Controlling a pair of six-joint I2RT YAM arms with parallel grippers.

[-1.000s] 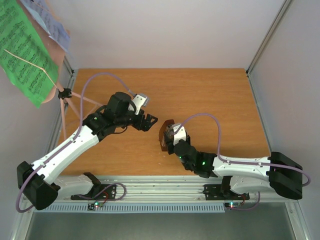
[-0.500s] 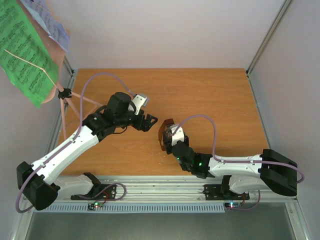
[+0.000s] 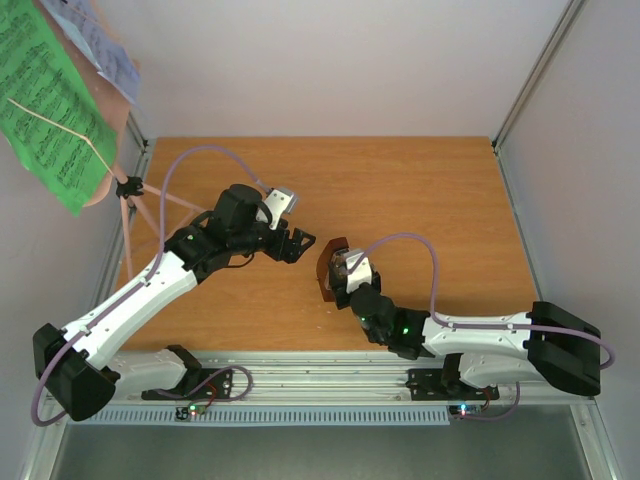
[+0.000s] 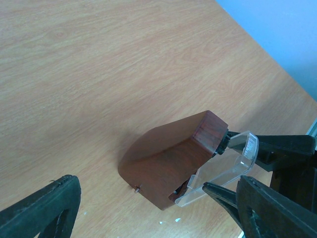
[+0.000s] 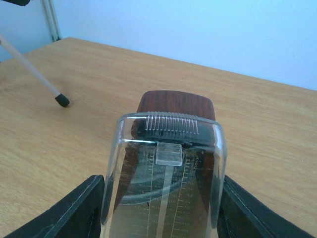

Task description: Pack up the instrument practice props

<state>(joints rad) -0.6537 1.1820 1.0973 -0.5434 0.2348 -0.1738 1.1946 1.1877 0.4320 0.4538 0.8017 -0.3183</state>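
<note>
Two arms reach in from the near edge, and the action is mid-table (image 3: 430,190). The right gripper (image 5: 162,182) has its jaws clamped on the metronome (image 4: 166,151), with a finger on each side of the clear cover (image 4: 225,166). The reddish-brown body stands upright on the wood, cover side toward the right arm.

From overhead you barely see it. The wrist covers most of it and only a brown crescent shows. In the right wrist view the frame cuts off the lower half, and the scale behind the plastic is too blurred to read.

Just left of it hangs the left gripper (image 3: 298,246), jaws spread wide, holding nothing and apart from the metronome. Its fingertips show at the bottom of its own camera's picture.

Farther back on the left stands the pink music stand (image 3: 126,225), legs splayed on the table's far-left corner. One black-tipped foot (image 5: 62,100) shows in the right wrist view. Its desk is cut off by the picture's corner and its face is covered by the green sheets (image 3: 50,100) and a white sheet (image 3: 105,50).

Against a second ago, the right arm's rear link has swung slightly while the metronome has scarcely budged. The left arm and the stand sit as they were.
</note>
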